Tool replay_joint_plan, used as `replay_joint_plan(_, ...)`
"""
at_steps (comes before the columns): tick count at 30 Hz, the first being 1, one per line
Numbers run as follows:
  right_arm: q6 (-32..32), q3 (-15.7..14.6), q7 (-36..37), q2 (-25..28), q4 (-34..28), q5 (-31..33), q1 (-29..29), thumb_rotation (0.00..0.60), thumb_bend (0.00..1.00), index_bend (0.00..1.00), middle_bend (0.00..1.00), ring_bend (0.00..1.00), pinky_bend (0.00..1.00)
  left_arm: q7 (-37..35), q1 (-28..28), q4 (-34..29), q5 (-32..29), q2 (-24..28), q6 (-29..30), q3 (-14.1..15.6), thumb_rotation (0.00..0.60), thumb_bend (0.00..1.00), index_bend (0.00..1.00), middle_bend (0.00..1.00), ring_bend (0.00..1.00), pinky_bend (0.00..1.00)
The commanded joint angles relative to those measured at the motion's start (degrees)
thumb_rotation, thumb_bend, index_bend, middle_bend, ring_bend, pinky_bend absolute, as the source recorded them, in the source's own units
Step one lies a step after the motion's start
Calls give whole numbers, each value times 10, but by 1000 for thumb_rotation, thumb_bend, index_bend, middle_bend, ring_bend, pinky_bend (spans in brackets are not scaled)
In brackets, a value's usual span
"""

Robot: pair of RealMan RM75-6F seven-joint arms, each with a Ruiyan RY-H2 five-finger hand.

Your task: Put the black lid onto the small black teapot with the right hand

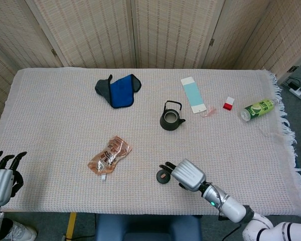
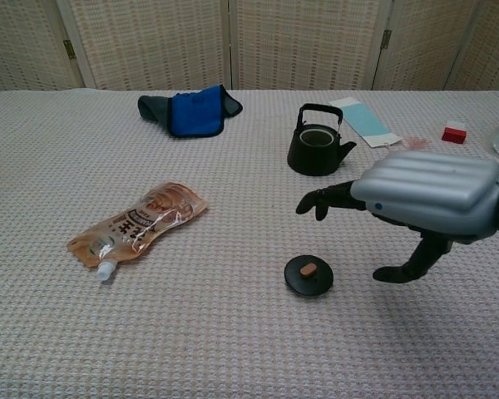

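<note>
Heads up, your right hand (image 2: 428,204) fills a big chunk of the chest view, and its silver ribbed back blocks the table behind it. The right edge of that view cuts off its wrist. It's holding nothing: fingers (image 2: 326,199) stretched out and apart, thumb hanging down beside the black lid (image 2: 308,275), not touching it as far as you can see. From the head view the right hand (image 1: 186,175) overlaps the lid's right side, so only part of the black lid (image 1: 163,176) shows there.

The lid is a flat round disc with a small tan knob on top, lying on the woven cloth well in front of the small black teapot (image 2: 318,143). The pot stands upright, handle up, mouth uncovered, spout toward the light blue card (image 2: 365,120).

Your left hand (image 1: 2,176) is far left of the lid at the table's near corner, partly cut by the frame; fingers look apart, nothing in it.

Plenty of bare cloth between lid and teapot. The crinkly orange pouch (image 2: 136,223) sits left of the lid, the blue cloth (image 2: 193,110) far back-left. The red block (image 1: 229,103) and green bottle (image 1: 258,108) are off right of the teapot, near the fringed edge.
</note>
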Motion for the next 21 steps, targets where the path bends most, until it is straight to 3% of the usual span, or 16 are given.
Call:
replay_joint_plan(1,-19,-9,-19,-16,7,15,14,600,271,163,268,887,742,2,-2,-1,1,-1,-2,0,600,310,168,179,198,69)
replay_joint_plan(11,-30,-13,-49,-53,37,48,43,600,272,268,268,888,742,1,-1,1,-1,-3,-3,-1,600,310,168,179,198,66)
replay_joint_plan(21,-28,-16,-49,-77,64,58,66,600,272,296,262,883,742,0,0,4,-8,-3,-6,-2,600,309,166,179,198,65)
